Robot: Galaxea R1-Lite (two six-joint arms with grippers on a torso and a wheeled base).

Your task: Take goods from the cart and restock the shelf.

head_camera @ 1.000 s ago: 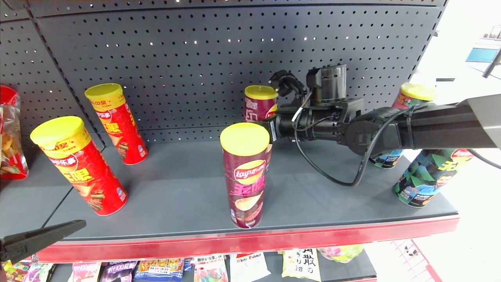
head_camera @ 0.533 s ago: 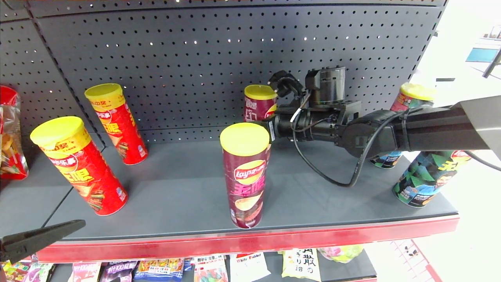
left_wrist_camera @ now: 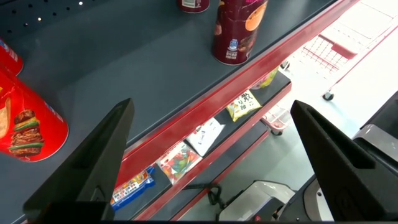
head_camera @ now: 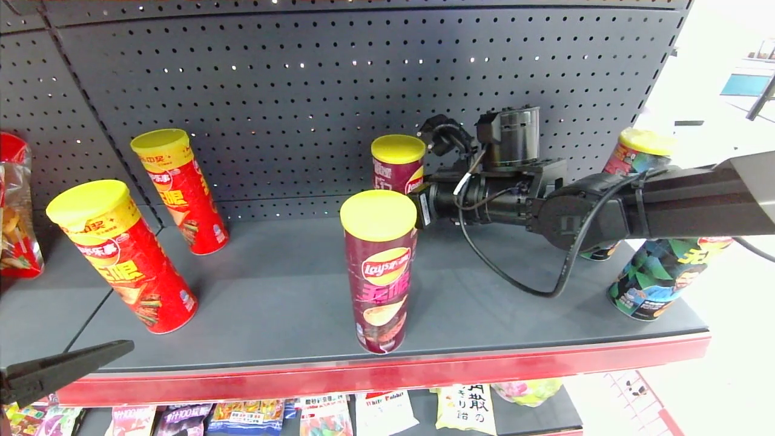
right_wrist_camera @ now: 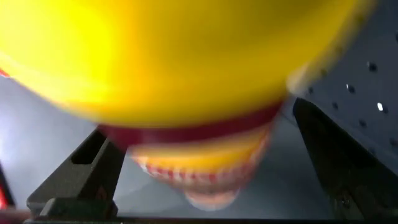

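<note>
A maroon chip can with a yellow lid [head_camera: 396,162] is at the back of the grey shelf [head_camera: 272,297], near the pegboard. My right gripper [head_camera: 409,184] reaches in from the right and is open around it near its top. In the right wrist view the can [right_wrist_camera: 205,93] sits very close, between the two dark fingers [right_wrist_camera: 81,177]. A second maroon can [head_camera: 379,266] stands upright near the shelf's front edge, just in front of the one at the back. My left gripper [left_wrist_camera: 211,106] is open and holds nothing, low in front of the shelf's red lip [left_wrist_camera: 205,102]; one finger [head_camera: 66,363] shows at the lower left.
Two red cans [head_camera: 124,254] [head_camera: 180,188] stand on the shelf's left part, and two dark green cans [head_camera: 663,272] [head_camera: 642,151] at its right end, behind my right arm. Snack bags [head_camera: 387,412] fill the shelf below. A red wire cart [left_wrist_camera: 348,43] stands off to the side.
My right gripper has opened, letting go of the maroon can at the back of the shelf. The left gripper has kept still.
</note>
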